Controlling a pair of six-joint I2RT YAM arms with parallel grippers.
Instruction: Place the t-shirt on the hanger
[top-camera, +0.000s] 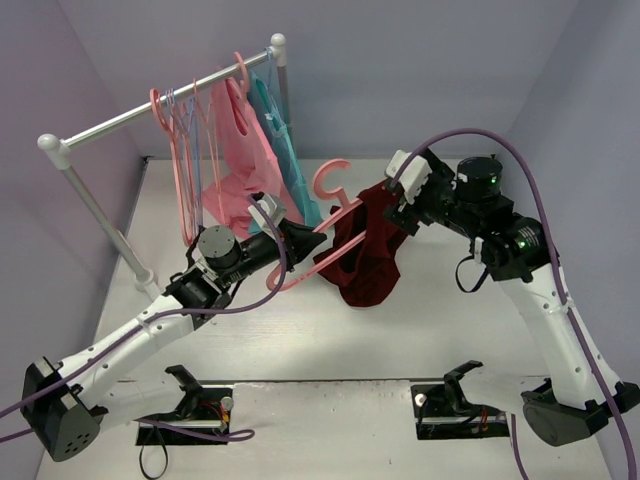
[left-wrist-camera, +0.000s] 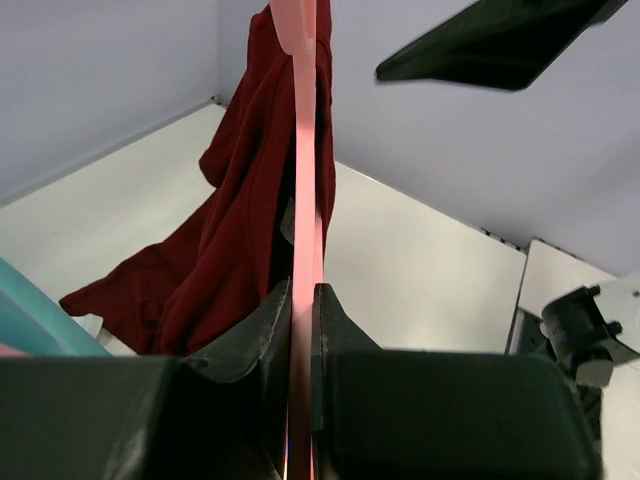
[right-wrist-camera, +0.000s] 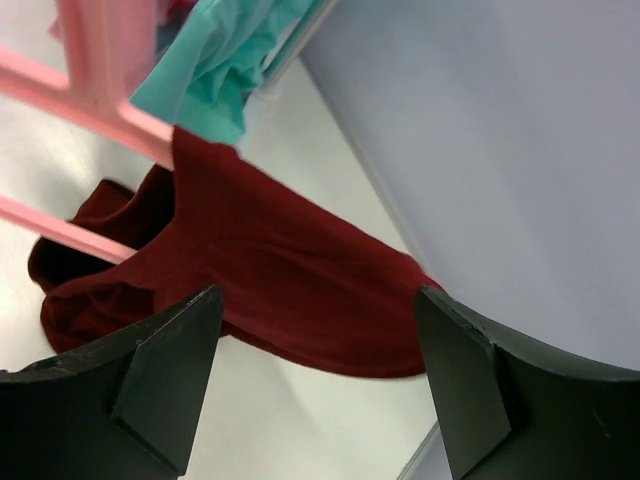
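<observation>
The dark maroon t-shirt (top-camera: 368, 250) hangs draped over the salmon-pink hanger (top-camera: 330, 184), held above the table's middle. My left gripper (top-camera: 298, 238) is shut on the hanger's upper bar; in the left wrist view the pink bar (left-wrist-camera: 304, 200) runs up between the closed fingers, with the shirt (left-wrist-camera: 240, 230) hanging on its left side. My right gripper (top-camera: 402, 208) is open, just right of the shirt's upper edge and holding nothing. In the right wrist view the shirt (right-wrist-camera: 290, 280) lies beyond the spread fingers, and pink hanger bars (right-wrist-camera: 100, 110) enter it from the left.
A clothes rack (top-camera: 160, 110) stands at the back left with a pink garment (top-camera: 238, 160), a teal garment (top-camera: 280, 150) and thin spare hangers (top-camera: 180, 150). The teal garment shows in the right wrist view (right-wrist-camera: 220, 60). Purple walls close in at back and sides.
</observation>
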